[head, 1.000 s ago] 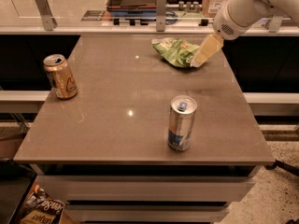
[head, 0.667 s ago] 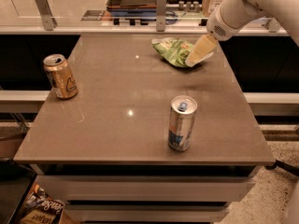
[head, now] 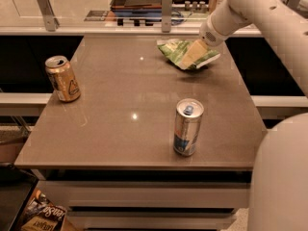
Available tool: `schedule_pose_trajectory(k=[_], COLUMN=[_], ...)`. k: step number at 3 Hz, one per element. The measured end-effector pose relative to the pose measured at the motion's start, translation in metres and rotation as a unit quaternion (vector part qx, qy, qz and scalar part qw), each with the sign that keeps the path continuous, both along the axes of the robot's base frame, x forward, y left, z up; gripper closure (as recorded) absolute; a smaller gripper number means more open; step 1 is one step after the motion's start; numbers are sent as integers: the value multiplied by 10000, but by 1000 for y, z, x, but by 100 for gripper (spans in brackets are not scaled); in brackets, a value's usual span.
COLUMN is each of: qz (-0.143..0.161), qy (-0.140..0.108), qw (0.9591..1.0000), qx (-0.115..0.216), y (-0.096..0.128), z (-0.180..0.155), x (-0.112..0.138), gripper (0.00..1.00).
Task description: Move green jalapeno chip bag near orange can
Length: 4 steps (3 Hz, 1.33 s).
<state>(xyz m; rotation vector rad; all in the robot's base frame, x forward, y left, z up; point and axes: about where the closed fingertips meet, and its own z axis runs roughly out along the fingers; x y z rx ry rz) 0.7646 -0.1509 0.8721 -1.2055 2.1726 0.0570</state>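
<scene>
Poised with gripper (head: 192, 55) at green jalapeno chip bag (head: 171, 49), grasp impossible to tell; yet to carry it to orange can (head: 63, 79), well apart leftward.

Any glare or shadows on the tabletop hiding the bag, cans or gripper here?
Camera view: two small glare spots on the glossy table, neither on an object; the orange can and the silver-and-blue can are plainly lit, with dim reflections beside them; the green jalapeno chip bag casts a thin shadow along its near edge; the gripper, at the bag on the far right, is unshadowed.
</scene>
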Motion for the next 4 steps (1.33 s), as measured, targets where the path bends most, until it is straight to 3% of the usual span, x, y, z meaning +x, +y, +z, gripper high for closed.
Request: schedule_pose_trajectory(k=[2,4], qz=[-185,-154], qy=[363,405], qw=[9991,9990], qx=[-68,-68], y=[5,8], z=[-40,-46], x=[20,20], gripper=[0,41])
